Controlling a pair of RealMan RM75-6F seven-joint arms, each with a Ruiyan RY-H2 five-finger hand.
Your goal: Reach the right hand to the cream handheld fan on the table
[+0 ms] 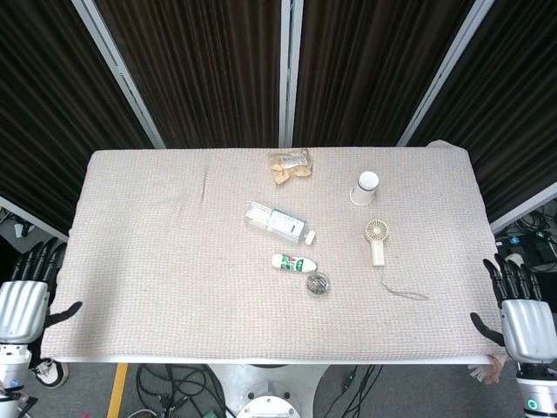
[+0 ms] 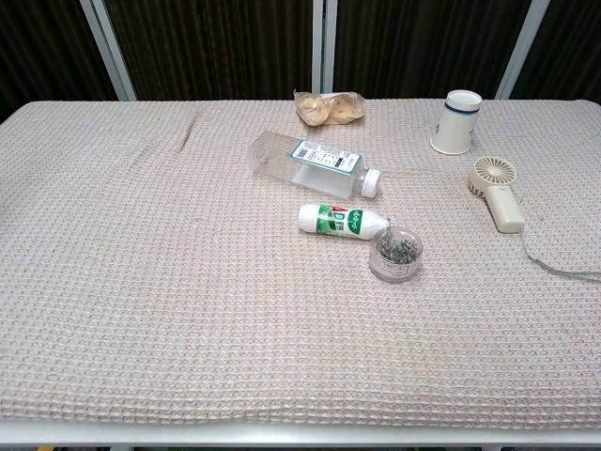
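Observation:
The cream handheld fan [image 1: 377,240] lies flat on the right side of the table, its round head toward the far edge, and shows again as the fan [image 2: 497,191] in the chest view. A thin grey cord [image 1: 406,293] trails from its handle toward the near right. My right hand [image 1: 519,309] hangs beside the table's near right corner, fingers apart and holding nothing, well off from the fan. My left hand [image 1: 24,296] is by the near left corner, also empty with fingers spread. The chest view shows neither hand.
A white paper cup [image 1: 365,187] stands just beyond the fan. Mid-table lie a clear plastic bottle [image 1: 278,221], a small white-and-green bottle [image 1: 293,261] and a round clear container of clips [image 1: 318,284]. A bagged snack [image 1: 290,165] sits near the far edge. A beige waffle cloth [image 1: 174,261] covers the table.

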